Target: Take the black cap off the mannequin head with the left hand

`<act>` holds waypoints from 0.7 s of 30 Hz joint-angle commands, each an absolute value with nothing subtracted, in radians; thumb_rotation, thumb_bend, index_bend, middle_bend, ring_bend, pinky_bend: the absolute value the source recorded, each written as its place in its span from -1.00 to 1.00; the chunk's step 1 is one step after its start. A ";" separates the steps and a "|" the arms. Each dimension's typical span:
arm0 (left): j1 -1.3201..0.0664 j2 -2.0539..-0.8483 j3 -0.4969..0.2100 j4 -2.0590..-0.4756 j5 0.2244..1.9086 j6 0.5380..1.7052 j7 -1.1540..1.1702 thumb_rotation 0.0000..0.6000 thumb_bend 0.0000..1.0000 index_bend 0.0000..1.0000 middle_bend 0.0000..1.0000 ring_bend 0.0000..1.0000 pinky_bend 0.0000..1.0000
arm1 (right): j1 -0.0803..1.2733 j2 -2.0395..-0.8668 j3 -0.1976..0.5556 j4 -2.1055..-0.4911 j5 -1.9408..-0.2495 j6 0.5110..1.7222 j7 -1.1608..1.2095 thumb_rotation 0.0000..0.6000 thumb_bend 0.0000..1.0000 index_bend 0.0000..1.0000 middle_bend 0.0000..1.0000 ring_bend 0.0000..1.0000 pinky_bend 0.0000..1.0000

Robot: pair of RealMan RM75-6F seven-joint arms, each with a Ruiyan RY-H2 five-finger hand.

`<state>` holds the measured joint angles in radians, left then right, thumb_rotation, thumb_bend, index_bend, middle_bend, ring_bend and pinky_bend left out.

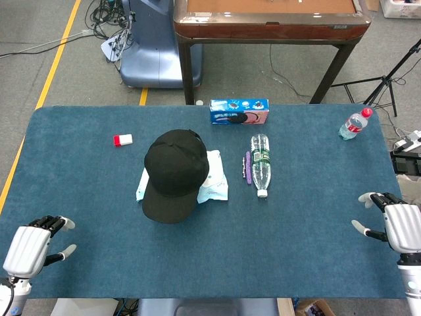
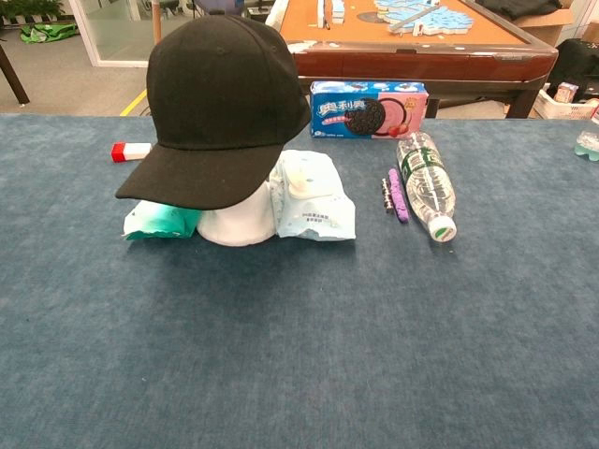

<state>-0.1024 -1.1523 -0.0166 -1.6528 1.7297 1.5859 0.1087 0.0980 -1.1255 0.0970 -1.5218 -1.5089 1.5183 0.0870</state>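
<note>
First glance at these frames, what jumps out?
The black cap dominates: it sits on the white mannequin head left of the table's middle, brim toward the robot, wipe packets on either side. To its right a clear bottle lies flat, with a blue cookie box at the far edge. The right hand waits at its near corner while the left hand moves inward, both with fingers apart and holding nothing.
</note>
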 commanded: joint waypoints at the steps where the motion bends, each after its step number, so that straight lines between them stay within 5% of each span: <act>1: -0.130 -1.153 -0.011 -1.659 1.794 1.603 0.086 1.00 -0.87 0.11 0.28 0.07 0.26 | 0.098 -1.125 0.098 -1.521 -1.507 1.517 0.088 1.00 -0.80 -0.12 0.04 -0.17 0.15; 21: -0.263 -1.268 -0.044 -1.718 1.897 1.487 0.216 1.00 -1.00 0.23 0.40 0.15 0.29 | 0.090 -1.114 0.104 -1.516 -1.501 1.524 0.122 1.00 -0.80 -0.12 0.04 -0.17 0.15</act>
<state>-0.2498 -1.2533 -0.0364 -1.7150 1.8966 1.5014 0.2009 0.0905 -1.1142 0.1033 -1.5166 -1.5009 1.5241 0.1218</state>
